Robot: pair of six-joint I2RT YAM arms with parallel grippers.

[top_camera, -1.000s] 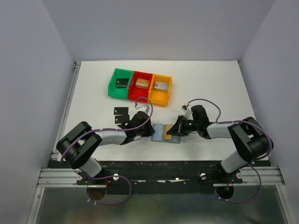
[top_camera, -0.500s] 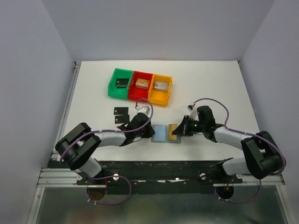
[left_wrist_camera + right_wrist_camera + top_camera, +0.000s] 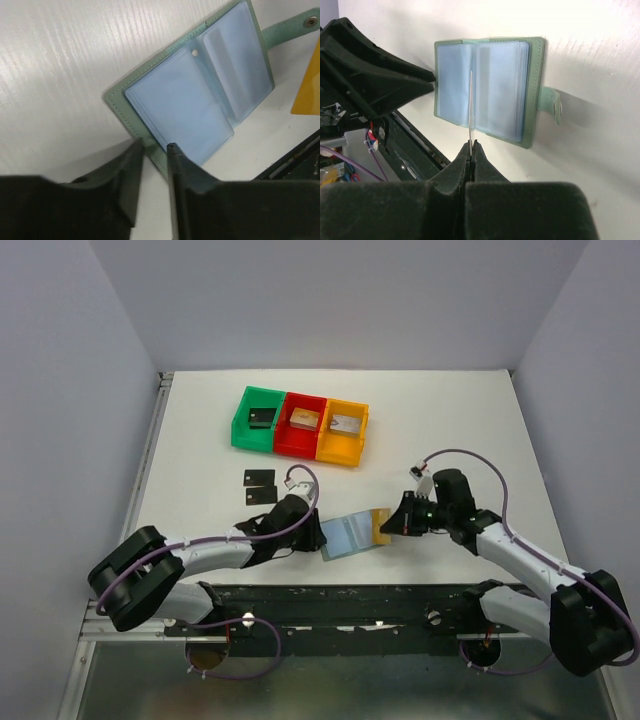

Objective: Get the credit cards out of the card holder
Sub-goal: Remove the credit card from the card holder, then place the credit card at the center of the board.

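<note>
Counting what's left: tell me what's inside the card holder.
The open card holder shows only pale blue pockets, no card visible in them. Pockets stacked underneath are covered, so their contents are hidden.

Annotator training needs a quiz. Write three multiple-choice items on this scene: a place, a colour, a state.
1. The two black cards lie: A in a bin; B on the table left of the card holder; C inside the holder.
2. The card in the right jaws is: A red; B gold; C green.
3. The card holder is: A open; B folded shut; C torn apart.
1 B, both on bare table; 2 B, gold shows from above; 3 A, blue pockets show.
</note>
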